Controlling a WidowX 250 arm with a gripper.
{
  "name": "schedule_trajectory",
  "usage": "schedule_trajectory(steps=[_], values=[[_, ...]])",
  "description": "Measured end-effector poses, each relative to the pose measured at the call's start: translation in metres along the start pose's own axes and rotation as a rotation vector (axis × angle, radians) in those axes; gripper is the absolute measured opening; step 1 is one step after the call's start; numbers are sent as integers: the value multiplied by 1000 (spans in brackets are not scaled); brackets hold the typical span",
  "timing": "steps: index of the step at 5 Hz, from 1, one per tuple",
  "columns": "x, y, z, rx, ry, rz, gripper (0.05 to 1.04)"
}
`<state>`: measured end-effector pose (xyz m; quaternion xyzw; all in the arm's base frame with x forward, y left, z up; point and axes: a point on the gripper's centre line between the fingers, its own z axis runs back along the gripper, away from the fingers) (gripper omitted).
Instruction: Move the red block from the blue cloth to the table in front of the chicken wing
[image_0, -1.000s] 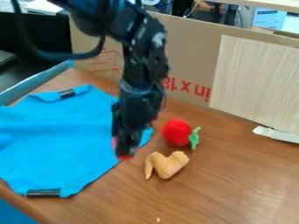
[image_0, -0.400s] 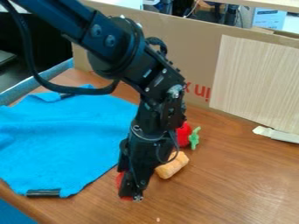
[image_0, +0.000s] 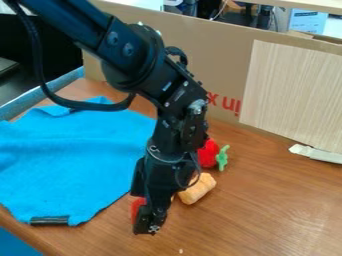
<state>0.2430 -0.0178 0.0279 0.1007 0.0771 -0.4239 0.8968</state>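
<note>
The red object (image_0: 137, 206) is down at the lower end of the black gripper (image_0: 142, 212), which is closed around it, so from where I stand just a strip of red peeks out on the left side. I can't make out its full shape, nor whether its underside touches the wooden table (image_0: 247, 215). It sits just off the lower right edge of the blue cloth (image_0: 67, 160), over the near part of the tabletop. The arm (image_0: 137, 57) comes down at a slant from the upper left, a black cable (image_0: 80, 104) looping beside it, and the gripper hangs tilted, its tip pointing down toward me. Near it, a little to the right and farther back, lies a tan, lumpy toy piece (image_0: 199, 189), its left part hidden behind the gripper. Just beyond that is a round red toy (image_0: 208, 153), partly covered by the arm, with a green stem (image_0: 222, 157) sticking out on its right. The cloth lies rumpled across the left side of the table, a dark clip (image_0: 49, 220) along its near edge. At the back stands a cardboard panel (image_0: 214, 55) with a pale wood-grain board (image_0: 294, 95) against it, and near the foot of the board lies a whitish strip (image_0: 317, 153).
</note>
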Motion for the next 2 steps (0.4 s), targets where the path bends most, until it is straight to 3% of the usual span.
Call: schedule_trajectory(steps=[1,2], values=[[-10,10,26,3,-65,13,1000],[-29,26,67,9,-153,70,1000]])
